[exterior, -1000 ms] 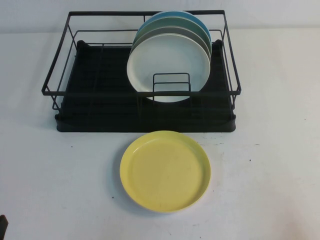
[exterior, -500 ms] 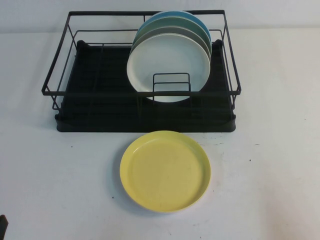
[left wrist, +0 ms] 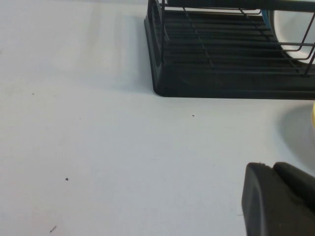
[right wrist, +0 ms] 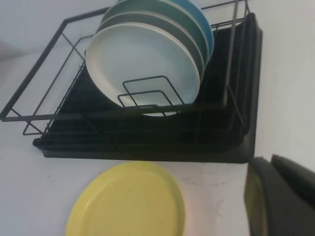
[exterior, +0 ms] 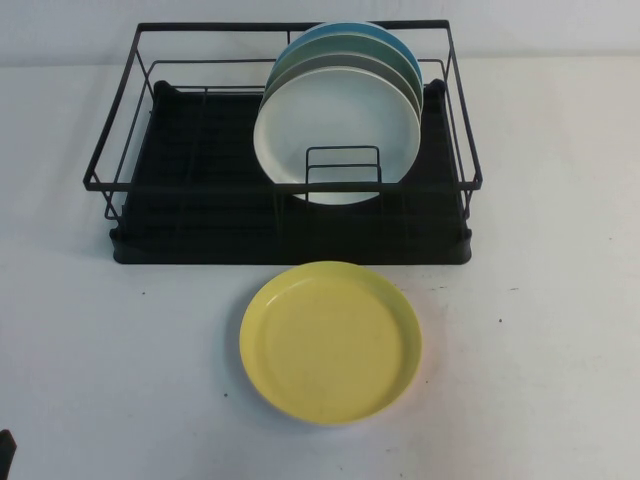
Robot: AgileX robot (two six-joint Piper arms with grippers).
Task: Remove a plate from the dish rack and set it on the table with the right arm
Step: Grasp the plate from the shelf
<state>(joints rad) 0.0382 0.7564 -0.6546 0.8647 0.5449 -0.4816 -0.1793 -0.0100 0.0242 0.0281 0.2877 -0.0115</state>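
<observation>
Four plates stand on edge in the dish rack [exterior: 150,215], which sits toward the far edge of the counter [exterior: 560,350], the broadest thing here. Frontmost of them is the plate [exterior: 335,125], white, leaning upright behind the small wire holder [exterior: 342,168], its face turned to the near edge and its diameter running across the rack. A yellow plate [exterior: 330,342] lies flat just in front of the rack. The right pincer [right wrist: 278,199] shows only in its wrist view as a dark body, high over the counter off the rack's near right corner; the plate lies ahead of it, up and toward the left. The left pincer [left wrist: 278,199] sits near the near left corner, well apart. Both pincers are shut, holding nothing
</observation>
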